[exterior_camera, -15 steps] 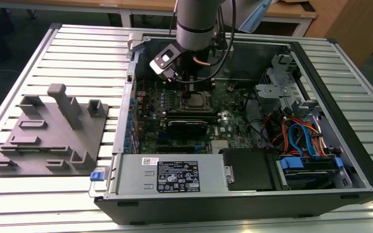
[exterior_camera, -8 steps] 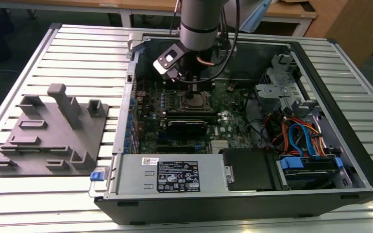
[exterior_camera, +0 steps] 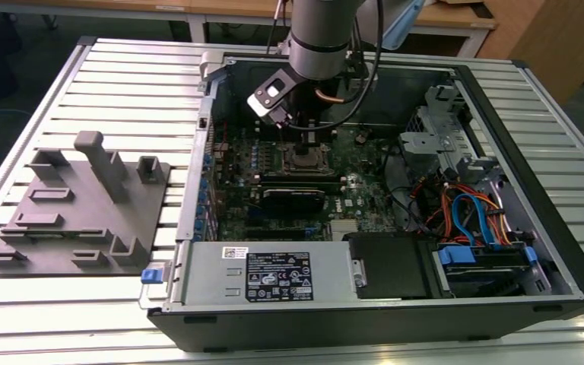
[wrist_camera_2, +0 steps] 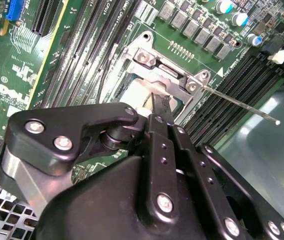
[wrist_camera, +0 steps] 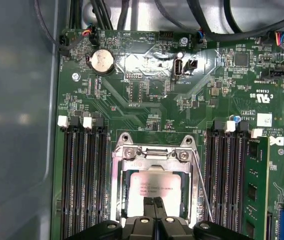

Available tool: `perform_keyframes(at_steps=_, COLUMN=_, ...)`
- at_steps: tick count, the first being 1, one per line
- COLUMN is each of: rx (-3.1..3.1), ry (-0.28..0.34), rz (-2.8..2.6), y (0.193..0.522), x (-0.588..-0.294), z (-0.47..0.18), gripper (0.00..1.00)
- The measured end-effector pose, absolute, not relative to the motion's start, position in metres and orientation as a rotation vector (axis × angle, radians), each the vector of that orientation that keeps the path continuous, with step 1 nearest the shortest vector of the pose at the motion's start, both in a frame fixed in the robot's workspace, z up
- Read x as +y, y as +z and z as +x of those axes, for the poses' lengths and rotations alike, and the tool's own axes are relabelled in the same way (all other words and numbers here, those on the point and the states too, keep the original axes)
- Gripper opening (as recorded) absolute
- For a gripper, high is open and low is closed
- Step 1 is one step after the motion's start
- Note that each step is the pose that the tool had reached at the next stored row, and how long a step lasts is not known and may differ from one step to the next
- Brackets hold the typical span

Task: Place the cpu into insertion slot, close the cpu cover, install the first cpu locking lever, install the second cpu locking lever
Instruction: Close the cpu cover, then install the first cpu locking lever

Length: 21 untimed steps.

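A slatted metal table (exterior_camera: 119, 84) carries an open computer case (exterior_camera: 566, 251) lying on its side, with wooden furniture behind it. From where I stand the arm reaches straight down into the case, over the middle of the green board.

The cpu (wrist_camera: 152, 186) sits in the insertion slot (wrist_camera: 114, 200), its silvery-grey top facing up. The cpu cover (wrist_camera: 154, 161) appears to lie down over it, the chip showing through the square cut-out. The gripper (wrist_camera: 154, 204) hangs right at the chip's edge in the first wrist view, its two black fingers pressed together with nothing between them; whether the tips touch the metal I cannot tell.

Just beside the slot a thin locking lever (wrist_camera_2: 242, 102) sticks out free, angled away from the cover in the second wrist view. Long black memory slots (wrist_camera: 84, 185) run on both sides of the slot, and a round coin battery (wrist_camera: 101, 61) lies further off on the board.

A grey labelled power supply box (exterior_camera: 271, 277) fills the case's near edge, and blue and orange cables (exterior_camera: 470, 217) lie towards the exterior view's right. Outside the case, on the exterior view's left, a grey fixture tray (exterior_camera: 79, 220) rests on the table.
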<state>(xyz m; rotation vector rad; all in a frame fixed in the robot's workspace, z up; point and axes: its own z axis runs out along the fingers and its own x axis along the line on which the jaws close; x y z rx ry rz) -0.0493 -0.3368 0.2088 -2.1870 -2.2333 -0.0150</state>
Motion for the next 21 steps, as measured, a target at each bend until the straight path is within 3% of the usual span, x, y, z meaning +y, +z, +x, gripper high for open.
perform_keyframes(at_steps=21, rx=-2.234, ry=-0.014, rz=-2.187, y=0.209, x=-0.337, z=-0.039, gripper=0.1)
